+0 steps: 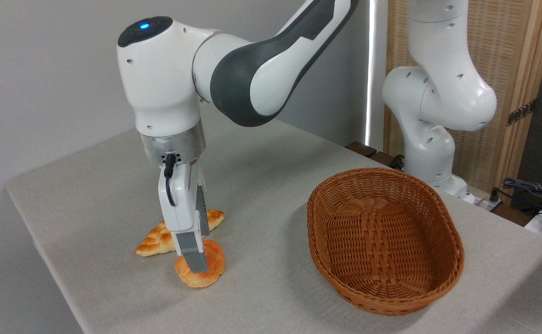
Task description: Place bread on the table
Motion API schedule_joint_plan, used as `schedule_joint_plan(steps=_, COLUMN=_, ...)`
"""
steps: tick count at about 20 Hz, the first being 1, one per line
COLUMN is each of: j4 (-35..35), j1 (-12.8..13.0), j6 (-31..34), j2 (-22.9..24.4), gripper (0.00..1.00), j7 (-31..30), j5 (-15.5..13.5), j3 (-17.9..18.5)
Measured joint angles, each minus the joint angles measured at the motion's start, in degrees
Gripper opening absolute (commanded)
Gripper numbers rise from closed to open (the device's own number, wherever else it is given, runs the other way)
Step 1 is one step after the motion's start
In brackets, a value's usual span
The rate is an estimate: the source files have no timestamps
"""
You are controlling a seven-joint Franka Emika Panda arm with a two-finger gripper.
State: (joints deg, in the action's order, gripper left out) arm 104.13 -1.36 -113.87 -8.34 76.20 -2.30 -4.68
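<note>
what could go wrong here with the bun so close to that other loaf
The bread sits tilted on the table with the gripper around it; when the fingers open or lift it may roll or stick to a pad. The braided loaf lies right behind, so a sideways retreat could knock it. Both lie toward the table's left edge.

One fixed camera looks down at an angle from beyond the table's (261,195) near edge, facing its far edge and the wall. It stands near; the arm's upper part runs out of view.
</note>
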Motion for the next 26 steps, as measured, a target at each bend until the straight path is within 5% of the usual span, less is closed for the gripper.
schedule_joint_plan(steps=3, j4=-1.2, j1=0.0, j6=0.0, j2=0.4, gripper=1.0, j7=-3.3, j5=0.0, j3=0.2)
schedule_joint_plan(steps=8, j4=-2.4, j1=-0.4, j6=0.6, j2=4.7, gripper=1.0, j7=-19.1, j5=0.0, j3=0.7)
schedule_joint_plan(steps=13, j4=-9.6, j1=-0.8, j6=16.9, j2=7.6, gripper=1.0, j7=-23.2, j5=0.0, j3=3.4)
schedule_joint_plan(steps=17, j4=-12.8, j1=-0.8, j6=19.6, j2=7.7, gripper=1.0, j7=-32.1, j5=0.0, j3=3.8)
schedule_joint_plan(steps=26, j4=-12.8, j1=-0.3, j6=20.3, j2=7.4, gripper=1.0, j7=-33.3, j5=0.0, j3=4.3)
